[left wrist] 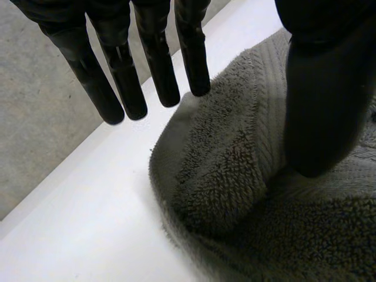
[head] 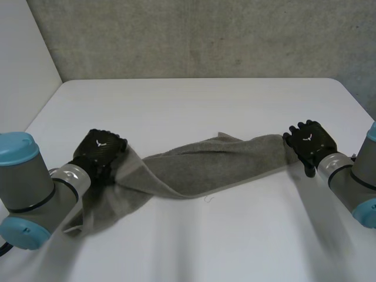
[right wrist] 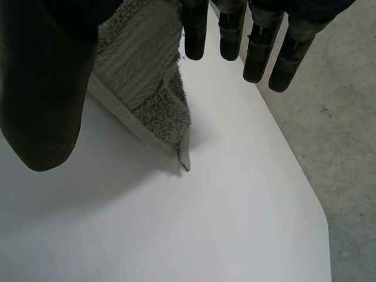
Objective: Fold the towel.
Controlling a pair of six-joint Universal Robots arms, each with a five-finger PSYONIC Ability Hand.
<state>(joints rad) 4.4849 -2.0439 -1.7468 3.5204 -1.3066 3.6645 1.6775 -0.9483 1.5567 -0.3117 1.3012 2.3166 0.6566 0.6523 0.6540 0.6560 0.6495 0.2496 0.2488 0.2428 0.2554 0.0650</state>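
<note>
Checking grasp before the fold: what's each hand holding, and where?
Neither holds the towel yet: left hand is open over its bunched left end, right hand is open at the other end, a corner hanging free.

Straight-fingered left robot hand (head: 101, 147) open over one end of towel (head: 200, 167), right robot hand (head: 309, 143) open at opposite end likewise, both backs upward, well apart.

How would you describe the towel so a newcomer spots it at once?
On the white table, look between the two black hands. The towel is the grey cloth stretched from left hand to right hand, soft and rumpled unlike them.
</note>
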